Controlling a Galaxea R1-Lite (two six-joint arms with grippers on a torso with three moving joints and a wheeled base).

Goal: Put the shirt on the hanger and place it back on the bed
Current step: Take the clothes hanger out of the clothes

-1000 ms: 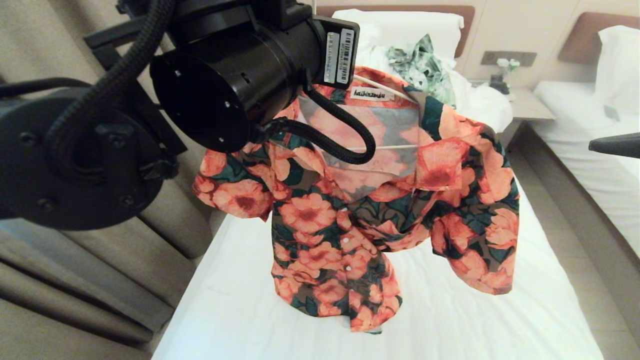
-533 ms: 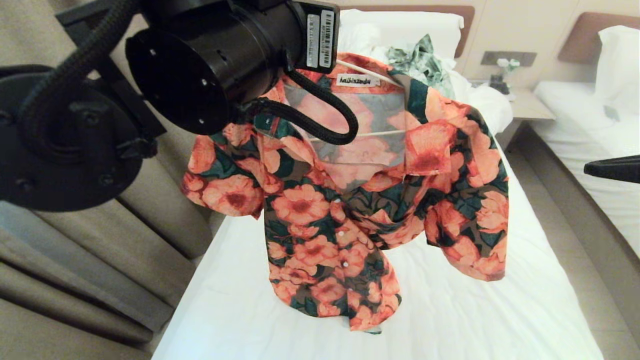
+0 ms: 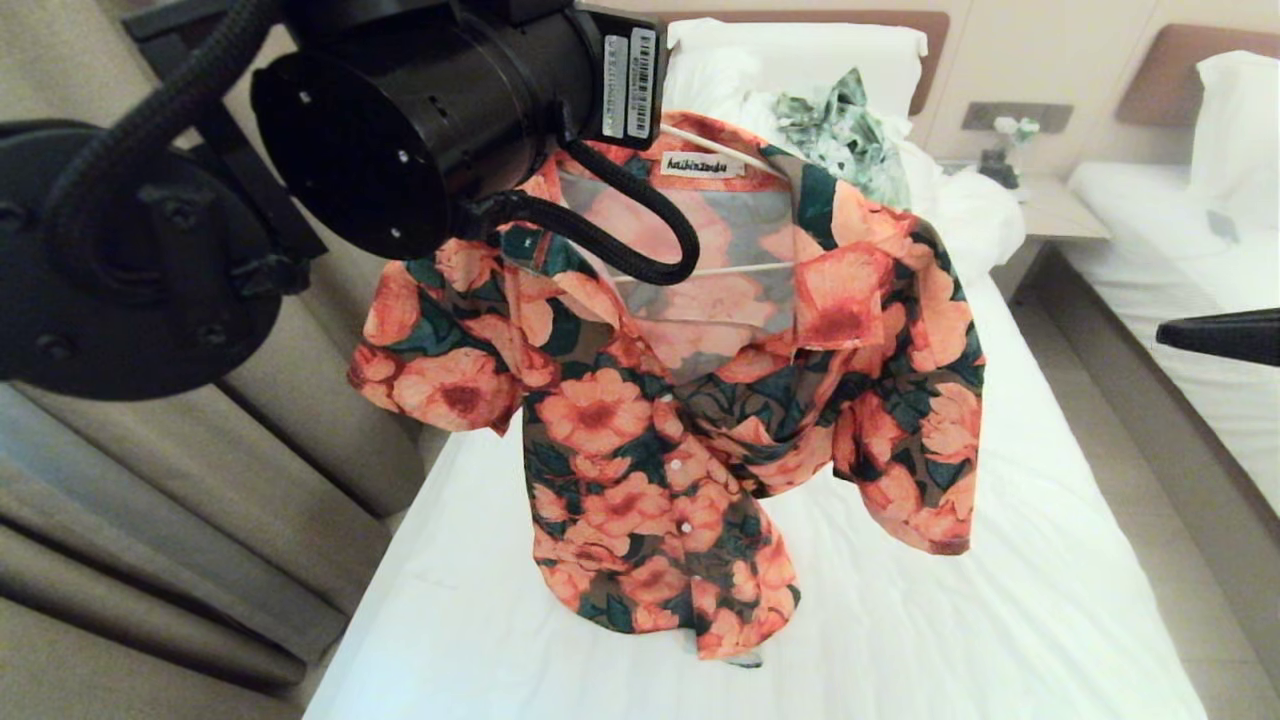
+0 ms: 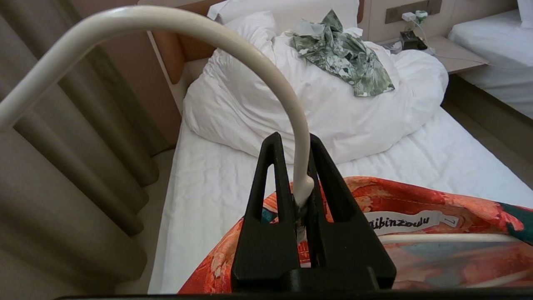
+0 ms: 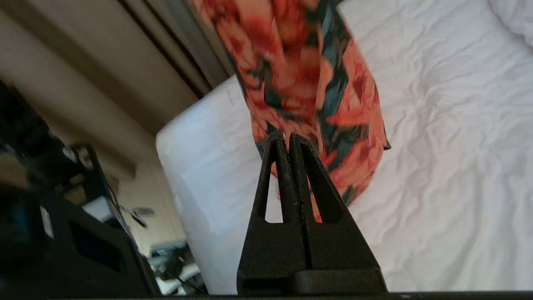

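Note:
The flowered shirt (image 3: 650, 430) hangs on the cream hanger (image 3: 740, 269), held up over the white bed (image 3: 1000, 560). Its collar and label face me, and its lower hem touches the sheet. My left gripper (image 4: 293, 139) is shut on the hanger (image 4: 266, 71) at the neck, just under the curved hook and above the shirt collar (image 4: 416, 196). In the head view my left arm (image 3: 440, 110) hides that grip. My right gripper (image 5: 287, 139) is shut on nothing, off to the right of the shirt (image 5: 316, 83), which hangs beyond its tips. Only a dark part of the right arm (image 3: 1220, 335) shows in the head view.
A green-and-white leafy garment (image 3: 845, 135) lies on the bunched white duvet (image 3: 960, 200) near the headboard. Beige curtains (image 3: 200, 520) run along the bed's left side. A nightstand (image 3: 1050, 205), a floor aisle and a second white bed (image 3: 1180, 300) are on the right.
My left arm has carried the hanger and shirt a little to the left and slightly up in the head view. The dark part of the right arm has sunk a little.

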